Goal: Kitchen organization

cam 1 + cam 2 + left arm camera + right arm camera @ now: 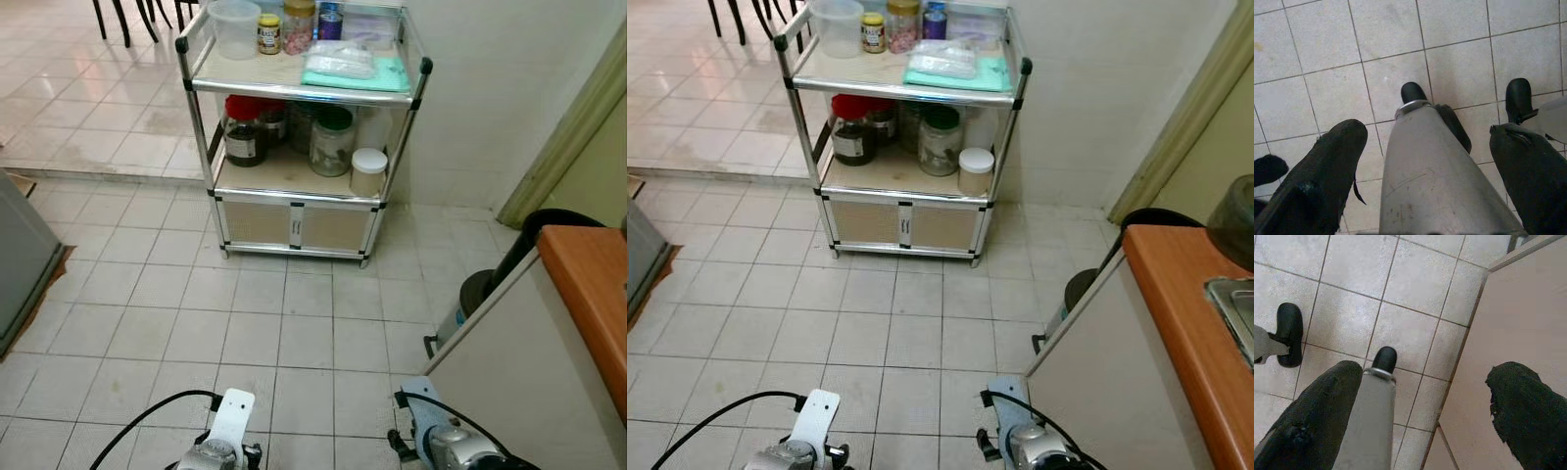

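Barely begun: robot stands well back from the shelf cart (294,211).
Both arms hang idle, left gripper (1425,161) and right gripper (1425,401) spread apart, empty; jars (331,142) sit untouched on the shelves.

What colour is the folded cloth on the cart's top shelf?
Mint green; the folded cloth shows best in the left eye view.

Two shiny silver arms with thin black cables. Fat, worn black fingers (1327,171) on each hand. Grey round legs (1435,176), little black feet (1385,358).
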You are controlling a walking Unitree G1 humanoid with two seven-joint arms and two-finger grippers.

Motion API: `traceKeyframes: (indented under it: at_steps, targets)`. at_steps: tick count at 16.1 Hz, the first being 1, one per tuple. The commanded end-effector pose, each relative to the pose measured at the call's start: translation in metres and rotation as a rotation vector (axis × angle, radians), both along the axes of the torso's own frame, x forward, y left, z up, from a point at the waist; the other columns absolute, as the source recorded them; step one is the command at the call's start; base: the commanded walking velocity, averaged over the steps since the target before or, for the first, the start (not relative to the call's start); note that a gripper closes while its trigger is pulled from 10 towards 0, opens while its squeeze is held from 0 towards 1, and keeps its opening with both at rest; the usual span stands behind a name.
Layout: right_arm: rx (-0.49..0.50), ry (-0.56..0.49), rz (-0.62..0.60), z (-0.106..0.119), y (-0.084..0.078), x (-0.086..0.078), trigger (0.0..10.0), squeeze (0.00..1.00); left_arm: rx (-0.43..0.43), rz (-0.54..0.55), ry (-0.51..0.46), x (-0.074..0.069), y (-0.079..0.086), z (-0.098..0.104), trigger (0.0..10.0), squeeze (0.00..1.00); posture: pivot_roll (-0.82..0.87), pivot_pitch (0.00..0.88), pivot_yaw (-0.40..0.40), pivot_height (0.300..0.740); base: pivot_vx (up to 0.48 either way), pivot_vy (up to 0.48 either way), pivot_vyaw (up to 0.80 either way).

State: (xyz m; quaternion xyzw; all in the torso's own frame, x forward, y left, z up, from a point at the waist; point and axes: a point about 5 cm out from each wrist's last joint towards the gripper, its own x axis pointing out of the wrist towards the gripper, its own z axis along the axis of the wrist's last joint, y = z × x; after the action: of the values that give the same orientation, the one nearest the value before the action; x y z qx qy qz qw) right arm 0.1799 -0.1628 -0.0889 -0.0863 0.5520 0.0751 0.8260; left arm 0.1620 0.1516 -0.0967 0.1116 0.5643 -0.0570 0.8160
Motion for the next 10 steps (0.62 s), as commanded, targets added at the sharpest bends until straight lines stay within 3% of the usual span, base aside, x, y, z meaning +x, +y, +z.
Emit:
traceKeyframes:
  at_steps: [1,2,4,5,6,7,10]
  targets:
    - [-0.015,0.002,-0.011,-0.001,-0.005,-0.003,10.0,0.0,0.017,0.008,0.045,-0.011,0.002,-0.005,10.0,0.0,-0.03,0.0,-0.023,0.74,0.0,0.0,0.0]
    - [-0.009,-0.015,-0.02,0.0,-0.006,0.0,10.0,0.0,0.011,0.019,0.004,-0.005,0.001,-0.002,10.0,0.0,-0.04,0.0,-0.017,0.74,0.0,0.0,0.0]
    - [0.04,-0.133,-0.048,0.013,-0.002,0.024,10.0,0.0,-0.01,0.082,-0.149,0.021,0.004,0.01,10.0,0.0,-0.03,0.0,-0.023,0.74,0.0,0.0,0.0]
    - [0.058,-0.184,-0.048,0.019,-0.001,0.036,10.0,0.0,0.0,0.062,-0.203,0.032,0.005,0.016,10.0,0.0,-0.03,0.0,-0.032,0.74,0.0,0.0,0.0]
    - [0.098,-0.29,-0.058,0.034,0.0,0.057,10.0,0.0,0.001,0.062,-0.346,0.054,0.007,0.032,10.0,0.0,-0.03,0.0,-0.038,0.74,0.0,0.0,0.0]
    - [0.119,-0.353,-0.052,0.042,-0.001,0.066,10.0,0.0,-0.004,0.077,-0.427,0.065,0.008,0.042,10.0,0.0,-0.03,0.0,-0.036,0.74,0.0,0.0,0.0]
    - [0.207,-0.542,-0.033,0.066,0.001,0.08,10.0,0.0,-0.041,0.064,-0.637,0.079,0.005,0.069,10.0,0.0,-0.07,0.0,0.0,0.74,0.0,0.0,0.0]
